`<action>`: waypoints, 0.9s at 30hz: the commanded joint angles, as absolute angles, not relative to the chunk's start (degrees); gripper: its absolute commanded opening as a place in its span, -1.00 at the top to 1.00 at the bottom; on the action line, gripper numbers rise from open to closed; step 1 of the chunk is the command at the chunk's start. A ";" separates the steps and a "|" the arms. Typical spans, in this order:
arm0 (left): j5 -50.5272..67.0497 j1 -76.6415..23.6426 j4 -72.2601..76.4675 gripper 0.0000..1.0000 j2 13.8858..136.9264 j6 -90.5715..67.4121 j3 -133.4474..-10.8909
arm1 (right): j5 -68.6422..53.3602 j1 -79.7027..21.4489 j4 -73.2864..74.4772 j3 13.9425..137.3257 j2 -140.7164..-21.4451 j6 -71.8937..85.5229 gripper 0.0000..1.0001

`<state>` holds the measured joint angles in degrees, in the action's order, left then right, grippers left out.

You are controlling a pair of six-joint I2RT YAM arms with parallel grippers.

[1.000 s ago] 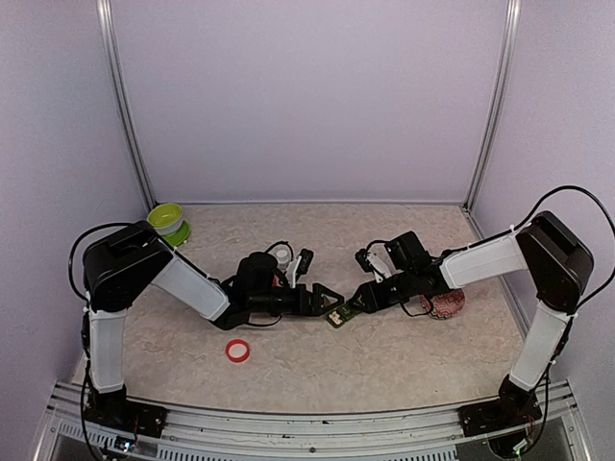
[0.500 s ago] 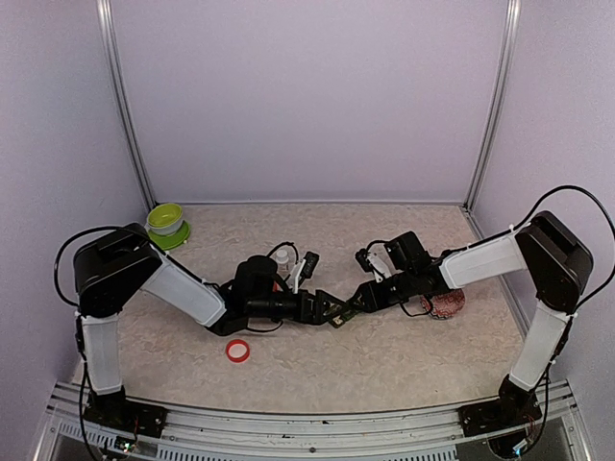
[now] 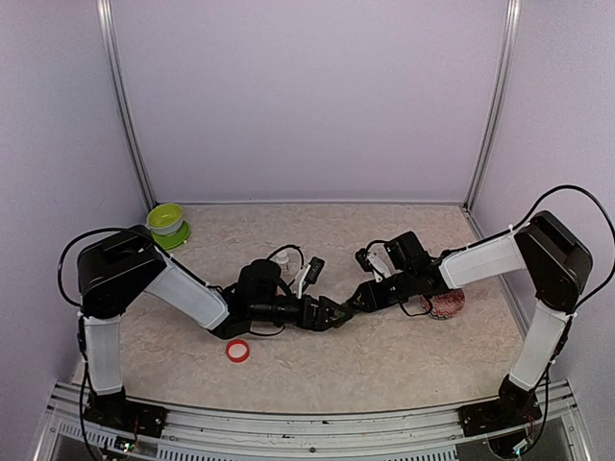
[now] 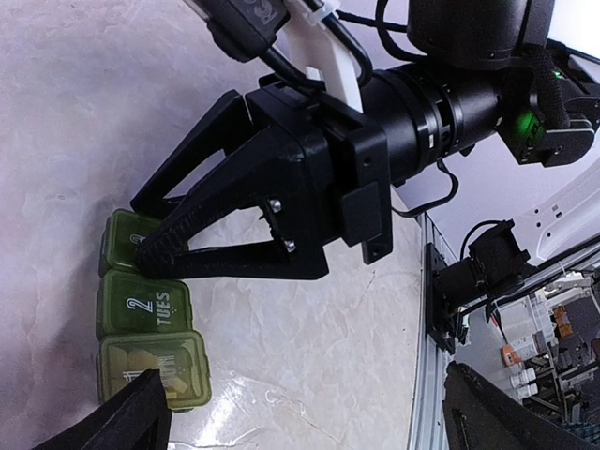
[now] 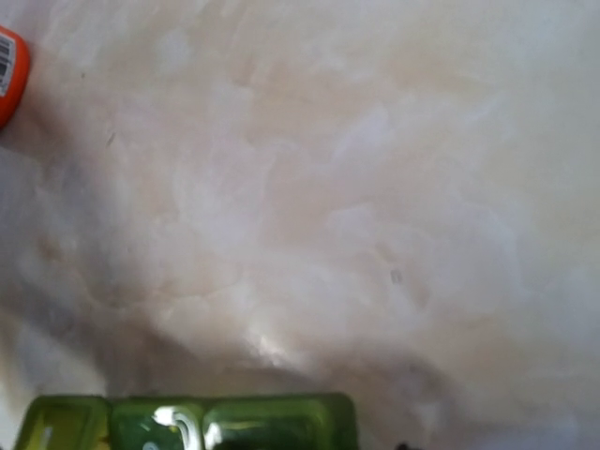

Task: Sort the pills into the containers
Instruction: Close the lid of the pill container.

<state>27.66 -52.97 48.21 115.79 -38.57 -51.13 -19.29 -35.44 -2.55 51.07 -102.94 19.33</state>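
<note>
Both grippers crowd the pill containers
Left gripper gapes wide, holding nothing. The three-box row lies just ahead by its left finger, long axis along its reach. Right gripper is nearer, half-closed over the far box; can't tell if it's gripping.

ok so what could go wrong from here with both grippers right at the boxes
1. The left gripper, wide open, sits directly opposite the right gripper at the boxes. Moving in further could knock the two grippers together.
2. The right gripper's fingertips meet only the end box, and a firm grip can't be confirmed. A nudge from either side may swivel or slide all three boxes.
</note>
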 commanded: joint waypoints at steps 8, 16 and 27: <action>29.61 -54.63 44.08 -0.98 119.44 -37.42 -55.43 | -17.60 -35.24 -1.33 51.71 -104.58 19.87 0.14; 26.82 -54.71 39.64 -0.98 121.01 -37.19 -56.77 | -17.69 -35.24 -1.32 51.86 -104.68 20.05 0.14; 26.91 -55.44 36.66 -0.98 121.89 -36.97 -57.83 | -17.49 -35.24 -0.29 52.34 -105.20 20.23 0.14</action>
<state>27.18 -54.52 42.26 119.55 -38.11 -57.60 -19.20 -35.44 -2.50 51.70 -103.42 19.77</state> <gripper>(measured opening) 0.989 0.430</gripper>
